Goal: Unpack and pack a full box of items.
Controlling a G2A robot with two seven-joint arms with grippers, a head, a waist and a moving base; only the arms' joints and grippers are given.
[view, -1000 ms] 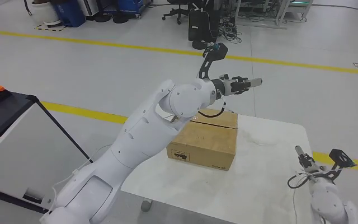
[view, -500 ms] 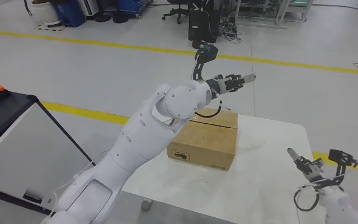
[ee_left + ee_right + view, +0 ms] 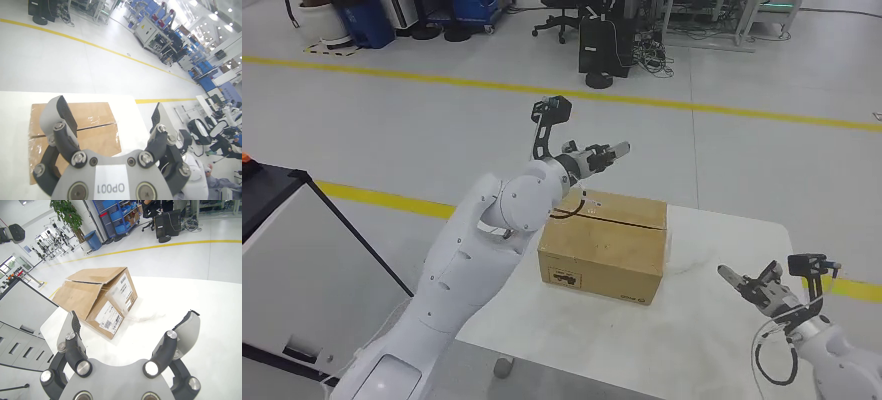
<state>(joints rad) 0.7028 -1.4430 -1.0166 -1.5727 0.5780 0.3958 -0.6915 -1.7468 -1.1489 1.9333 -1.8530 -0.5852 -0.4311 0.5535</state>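
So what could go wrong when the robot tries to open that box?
Clear tape still clings to the ends of the box, so the left pincer, open above it, might drag the whole box instead of lifting a flap. The box sits close to the table edge, so a push from the right pincer could slide it off.

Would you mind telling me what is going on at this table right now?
A two-armed robot is about to unpack a cardboard box that sits on the white table. The box's top flaps are down, with an open gap along the seam, so the tape looks already cut. The left tool is open and empty, held in the air over the box. The right tool is also open and empty, above the table beside the box. Neither touches it.
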